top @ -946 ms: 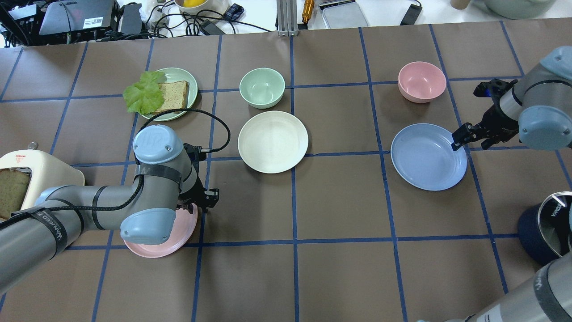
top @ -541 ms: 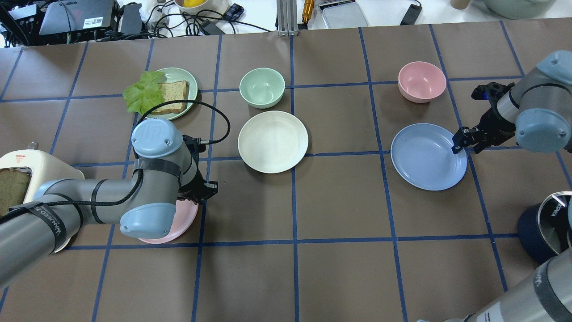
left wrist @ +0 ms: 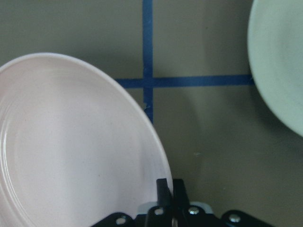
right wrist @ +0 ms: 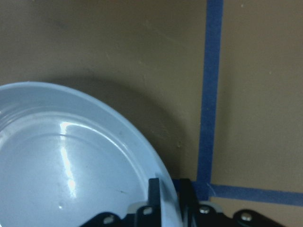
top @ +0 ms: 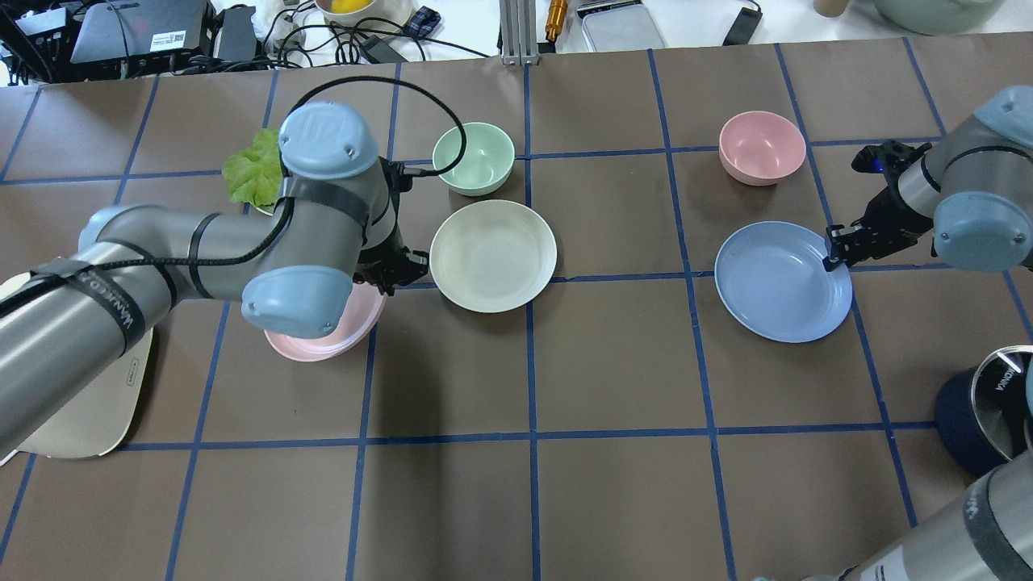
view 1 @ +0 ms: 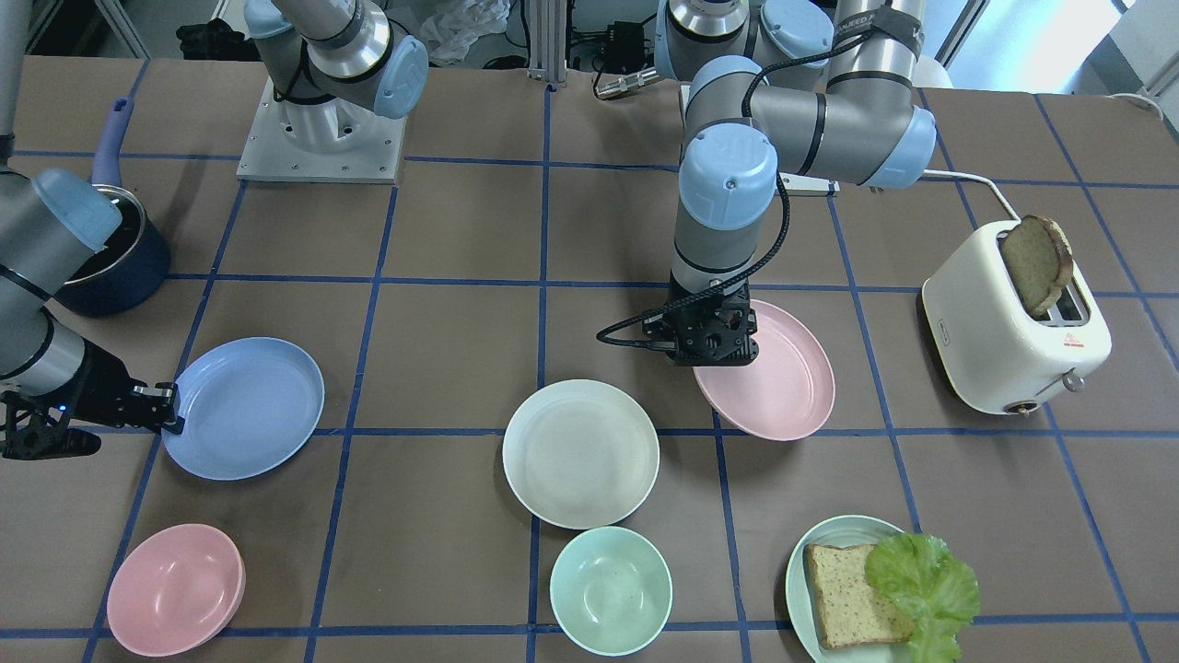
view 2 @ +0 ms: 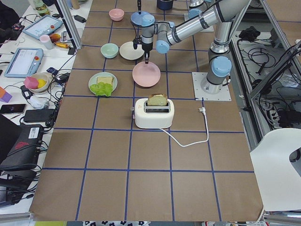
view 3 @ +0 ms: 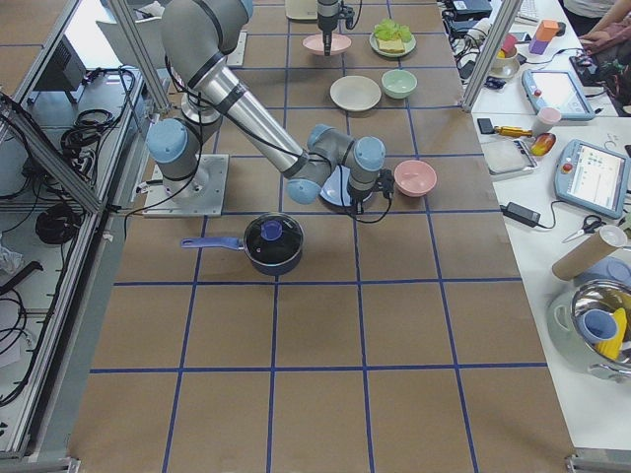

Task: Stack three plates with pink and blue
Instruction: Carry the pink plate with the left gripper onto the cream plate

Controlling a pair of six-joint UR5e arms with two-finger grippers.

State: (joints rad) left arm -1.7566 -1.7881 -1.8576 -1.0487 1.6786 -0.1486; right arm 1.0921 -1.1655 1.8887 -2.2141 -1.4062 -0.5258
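Note:
My left gripper (top: 393, 273) is shut on the rim of the pale pink plate (top: 355, 327) and holds it tilted above the table, just left of the cream-white plate (top: 493, 255). In the front view the pink plate (view 1: 778, 378) hangs from the gripper (view 1: 714, 354) beside the cream plate (view 1: 580, 453). The left wrist view shows the pink plate (left wrist: 71, 151) pinched at its edge. My right gripper (top: 833, 252) is closing on the right rim of the light blue plate (top: 779, 282). The right wrist view shows the blue plate's rim between the fingers.
A mint bowl (top: 473, 158) stands behind the cream plate, a pink bowl (top: 762, 147) behind the blue one. A green plate with bread and lettuce (view 1: 875, 589) is at the far left, a toaster (view 1: 1013, 318) near the left arm, a dark pot (top: 980, 407) at the right edge.
My left gripper has lifted the pink plate and carried it away from the robot and to the right, up beside the cream plate. The right gripper has started to close on the blue plate and shifted it slightly right.

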